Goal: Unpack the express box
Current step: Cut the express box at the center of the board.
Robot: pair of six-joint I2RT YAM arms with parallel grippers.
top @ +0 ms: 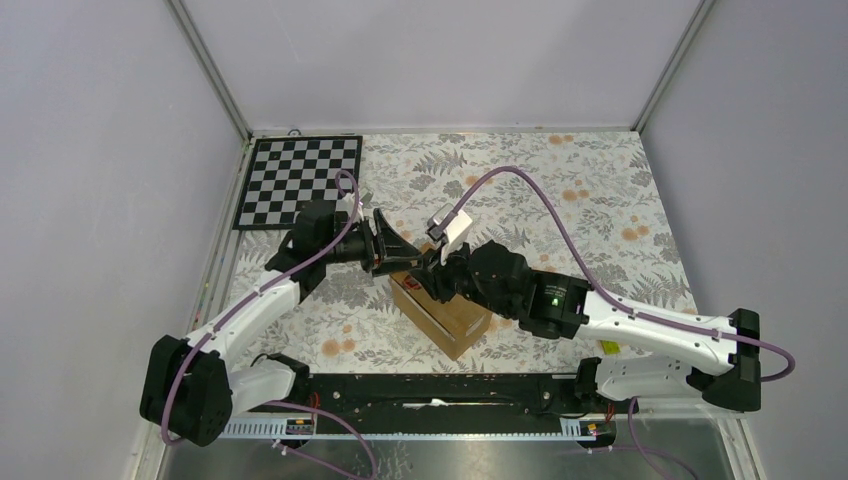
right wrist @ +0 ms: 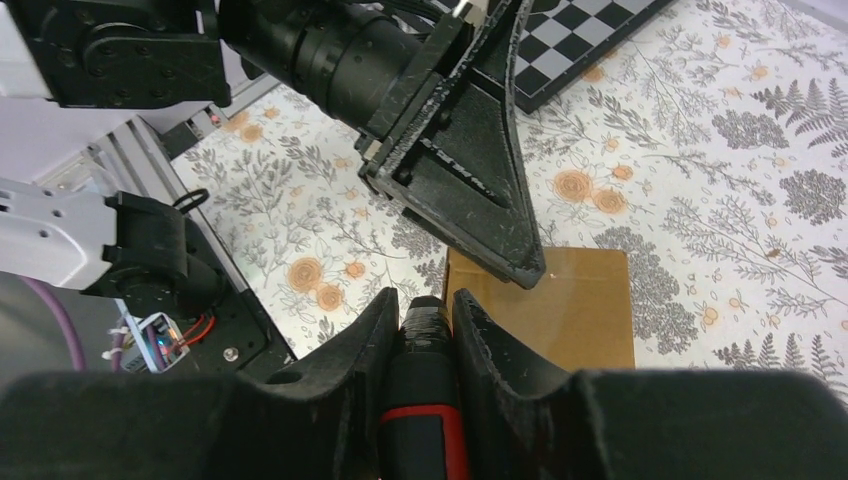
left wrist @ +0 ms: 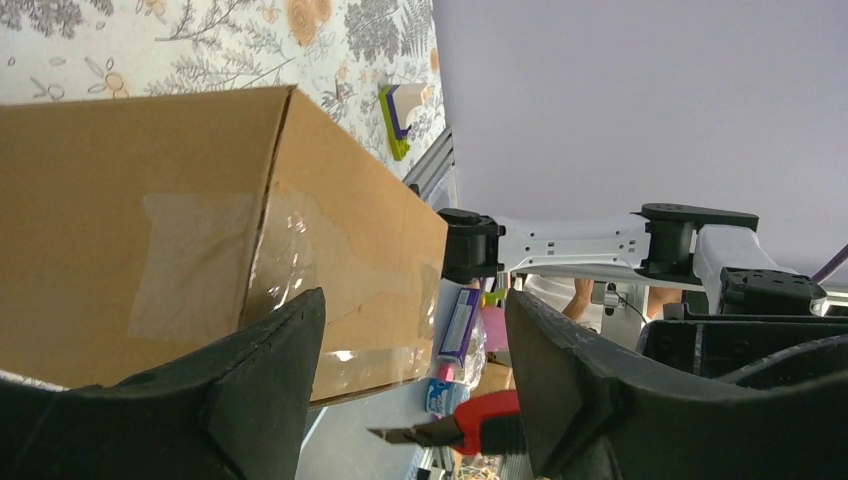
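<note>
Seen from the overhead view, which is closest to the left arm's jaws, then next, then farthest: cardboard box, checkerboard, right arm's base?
1. The cardboard box, right beside the left gripper.
2. The checkerboard, far-left corner.
3. The right arm's base, near-right edge.

The express box (right wrist: pixel 575 310) is set on the table (right wrist: pixel 700 200) just beyond the fingertips of the right gripper (right wrist: pixel 427 305), between which the cutter (right wrist: pixel 425 420) is clamped. One fingertip (right wrist: pixel 525 265) of the left gripper (left wrist: pixel 415 320) is placed at the box's edge. The checkerboard (right wrist: pixel 590 40) is laid well behind those fingers.
</note>
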